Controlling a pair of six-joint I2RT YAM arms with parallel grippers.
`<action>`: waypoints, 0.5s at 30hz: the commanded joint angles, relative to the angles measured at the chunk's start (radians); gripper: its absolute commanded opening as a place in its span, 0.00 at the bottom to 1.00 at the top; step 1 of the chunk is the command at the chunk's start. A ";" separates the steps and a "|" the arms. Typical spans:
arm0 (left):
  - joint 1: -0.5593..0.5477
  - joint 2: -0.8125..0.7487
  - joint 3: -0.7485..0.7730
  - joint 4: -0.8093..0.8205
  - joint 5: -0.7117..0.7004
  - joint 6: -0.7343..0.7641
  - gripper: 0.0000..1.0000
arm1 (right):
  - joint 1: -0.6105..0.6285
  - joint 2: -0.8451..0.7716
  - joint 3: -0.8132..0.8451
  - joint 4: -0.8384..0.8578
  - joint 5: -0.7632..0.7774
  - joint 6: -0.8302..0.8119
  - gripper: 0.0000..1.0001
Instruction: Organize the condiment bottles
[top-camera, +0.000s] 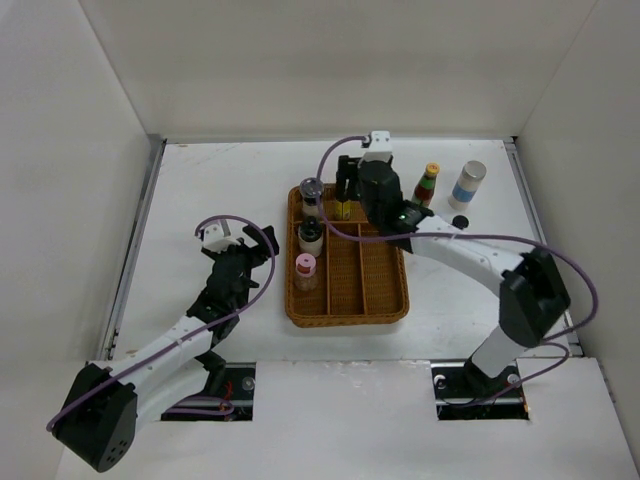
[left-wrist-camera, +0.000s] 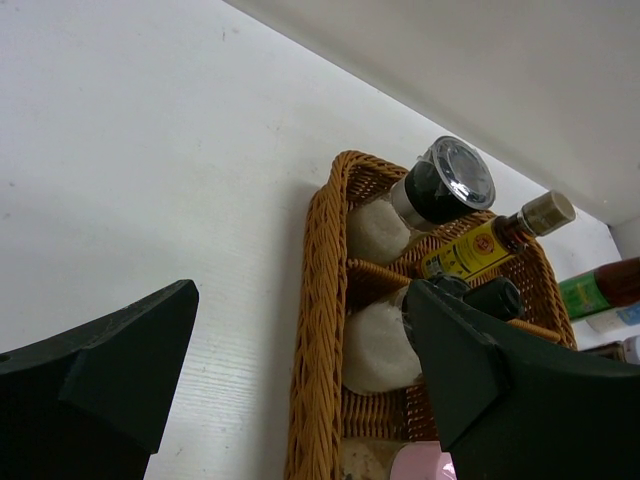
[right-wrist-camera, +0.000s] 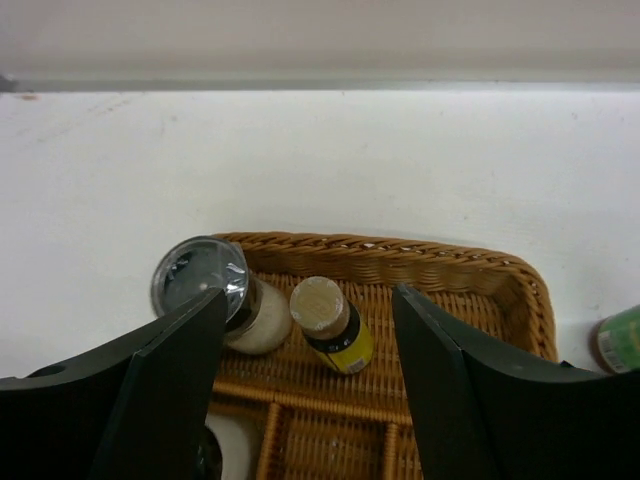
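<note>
Several condiment bottles stand in the brown wicker tray: a silver-lidded jar, a yellow-labelled bottle with a tan cap, a black-capped jar and a pink-capped jar. My right gripper hovers over the tray's far end, open. In the right wrist view its jaws stand either side of the tan-capped bottle without touching it, the silver-lidded jar beside it. My left gripper is open and empty, just left of the tray rim.
Right of the tray stand a red-and-green bottle with a yellow cap and a blue-labelled white bottle. A small black cap lies on the table near them. White walls close in the table at the back and sides.
</note>
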 joint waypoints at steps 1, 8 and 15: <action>0.007 -0.008 -0.005 0.051 0.008 -0.007 0.87 | -0.038 -0.165 -0.078 0.054 -0.017 0.012 0.74; 0.000 -0.002 -0.004 0.054 0.009 -0.009 0.87 | -0.230 -0.345 -0.351 -0.056 0.102 0.164 0.33; -0.011 0.015 -0.001 0.068 0.015 -0.009 0.87 | -0.331 -0.314 -0.410 -0.142 0.098 0.161 0.63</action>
